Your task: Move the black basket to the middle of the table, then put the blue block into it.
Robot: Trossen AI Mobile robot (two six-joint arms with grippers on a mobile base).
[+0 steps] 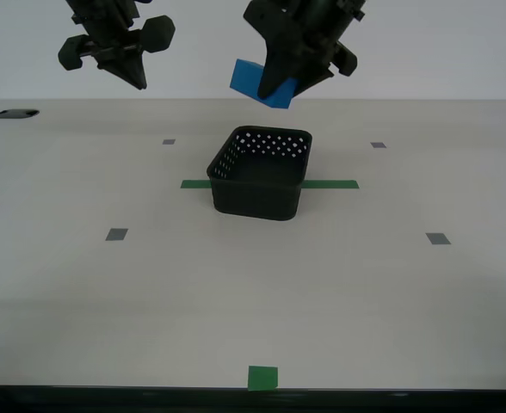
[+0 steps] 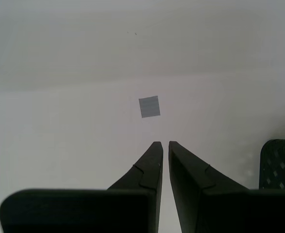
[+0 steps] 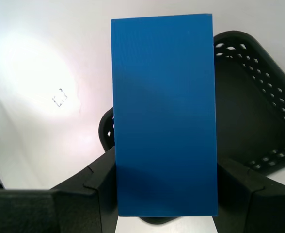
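Exterior view: black basket upright on worktop, astride green tape strip, nothing inside.
Blue block: tilted, above basket's far rim.
My first tool: clamped on block.
My second tool: nearly closed, empty-handed.

In my first wrist view the blue block covers most of the black basket, and both arms get chopped off by the exterior view's upper edge.
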